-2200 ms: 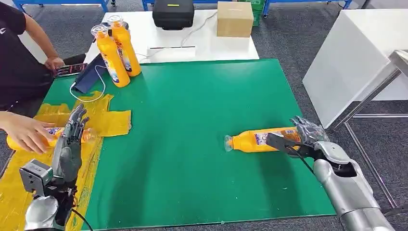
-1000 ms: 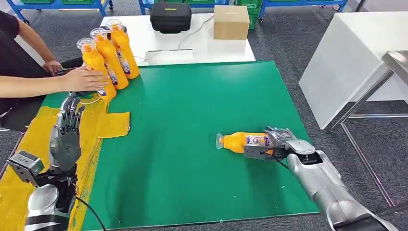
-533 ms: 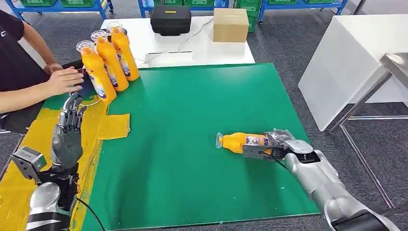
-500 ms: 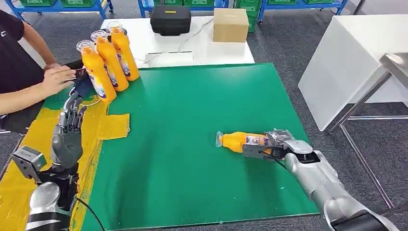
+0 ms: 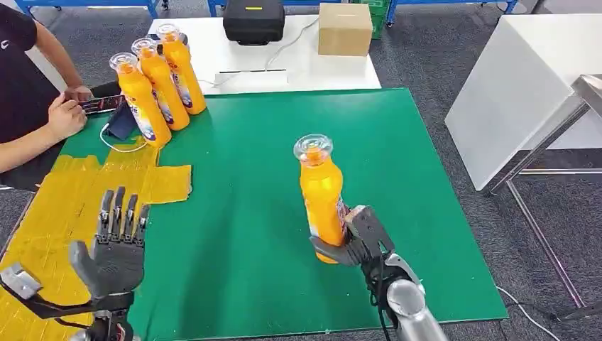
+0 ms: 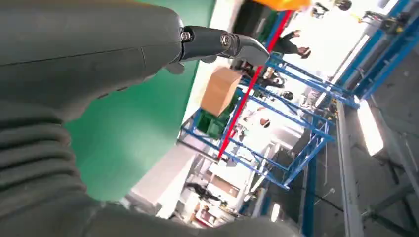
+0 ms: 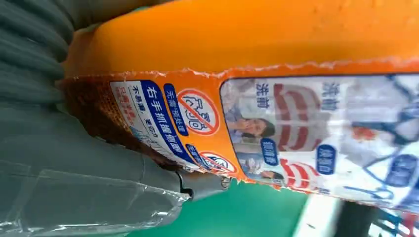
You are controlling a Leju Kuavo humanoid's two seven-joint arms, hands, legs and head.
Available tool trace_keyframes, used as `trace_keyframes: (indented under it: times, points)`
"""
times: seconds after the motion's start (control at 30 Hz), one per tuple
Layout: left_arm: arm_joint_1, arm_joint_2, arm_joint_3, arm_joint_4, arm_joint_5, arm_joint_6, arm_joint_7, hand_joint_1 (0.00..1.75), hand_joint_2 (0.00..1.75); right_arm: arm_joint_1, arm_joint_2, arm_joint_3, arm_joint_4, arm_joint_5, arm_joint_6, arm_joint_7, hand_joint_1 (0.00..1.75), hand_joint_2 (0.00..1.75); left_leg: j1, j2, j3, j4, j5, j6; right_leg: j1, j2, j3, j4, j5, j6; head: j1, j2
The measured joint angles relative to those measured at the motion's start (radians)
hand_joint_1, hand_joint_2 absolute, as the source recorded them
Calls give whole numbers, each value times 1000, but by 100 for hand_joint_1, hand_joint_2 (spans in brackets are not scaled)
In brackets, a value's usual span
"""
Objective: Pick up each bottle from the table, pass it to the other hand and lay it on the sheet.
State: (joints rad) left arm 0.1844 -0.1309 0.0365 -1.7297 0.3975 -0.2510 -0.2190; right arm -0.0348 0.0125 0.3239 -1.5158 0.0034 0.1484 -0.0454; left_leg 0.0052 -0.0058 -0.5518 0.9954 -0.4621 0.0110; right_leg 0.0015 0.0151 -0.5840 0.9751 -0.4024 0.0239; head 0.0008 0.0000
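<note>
the right hand [image 5: 355, 241] is gripping an orange bottle [image 5: 321, 199] upright over the green mat [image 5: 263, 177]. the left hand [image 5: 113, 245] is hovering empty, fingers spread, above the mat's edge beside the yellow sheet [image 5: 50, 220].

held bottle [image 5: 321, 200]: orange body, clear cap; label [image 7: 276, 128] white and orange with blue and red print
standing bottles [image 5: 157, 84]: three, orange, clear caps, blue-and-white labels
mat [image 5: 255, 163]: plain green
sheet [image 5: 71, 199]: yellow, faint grid pattern
right hand [image 5: 362, 241]: dark grey
left hand [image 5: 113, 249]: dark grey
back table [image 5: 298, 67]: white
case [image 5: 254, 21]: black, yellow tag
box [image 5: 345, 28]: brown cardboard
floor [image 5: 426, 64]: grey carpet
shelving frames [image 6: 276, 123]: blue
person's shirt [image 5: 18, 78]: black
</note>
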Motion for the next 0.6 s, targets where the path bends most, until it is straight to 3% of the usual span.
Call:
trace_keyframes:
  times: [0.27,0.6]
  points:
    - [33,-20,-89,-36,-8,32,-10,0,175,75,27,11,-146,-14,-10,-30,175,175,-3,1,-2,0,0,2,-3,0,-2,-1,0,1,0,0]
    - [51,-5,-271,-90,-120,164,-93,0,175,109,10,152,-223,69,-21,-58,175,175,-2,1,-4,0,0,2,-3,0,-5,-1,0,1,0,0]
